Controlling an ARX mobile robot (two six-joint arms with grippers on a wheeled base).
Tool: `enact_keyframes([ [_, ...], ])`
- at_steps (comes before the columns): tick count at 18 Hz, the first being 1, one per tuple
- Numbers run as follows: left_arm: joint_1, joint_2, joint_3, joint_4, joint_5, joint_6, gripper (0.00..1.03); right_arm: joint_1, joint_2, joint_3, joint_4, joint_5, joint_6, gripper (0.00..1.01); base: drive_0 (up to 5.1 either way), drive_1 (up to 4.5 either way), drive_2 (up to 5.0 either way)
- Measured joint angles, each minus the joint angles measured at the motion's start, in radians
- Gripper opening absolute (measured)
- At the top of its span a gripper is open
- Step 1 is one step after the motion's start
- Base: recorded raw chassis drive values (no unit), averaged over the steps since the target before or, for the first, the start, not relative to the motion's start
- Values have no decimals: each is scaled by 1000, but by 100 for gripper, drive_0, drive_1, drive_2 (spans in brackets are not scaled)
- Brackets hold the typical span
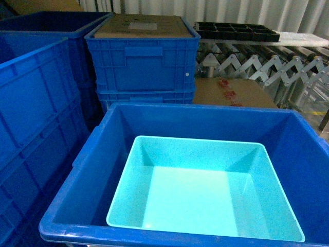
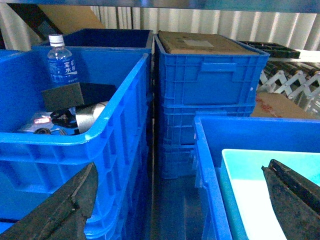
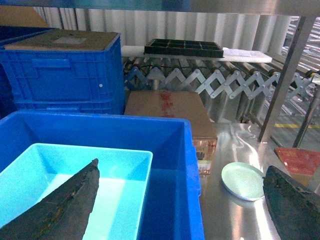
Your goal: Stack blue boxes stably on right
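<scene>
Head view shows the turquoise tub (image 1: 205,193) lying upright inside the big dark-blue bin (image 1: 118,128), nested toward its 5 o'clock corner, probably awaiting pick-up. Neither gripper touches it: the left gripper (image 2: 180,210) and right gripper (image 3: 185,205) both hang with jaws spread wide, empty. Stacked blue crates (image 1: 141,64) stand at 11 o'clock; a cardboard box (image 3: 167,107) at 1 o'clock.
</scene>
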Motion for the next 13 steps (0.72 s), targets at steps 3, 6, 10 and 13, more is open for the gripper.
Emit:
enact_keyframes([
  [3,0,0,0,0,0,0,98,0,0,0,0,0,0,98,0,0,0],
  [6,0,0,0,0,0,0,98,0,0,0,0,0,0,98,0,0,0],
  [10,0,0,0,0,0,0,98,0,0,0,0,0,0,98,0,0,0],
  [13,0,0,0,0,0,0,98,0,0,0,0,0,0,98,0,0,0],
])
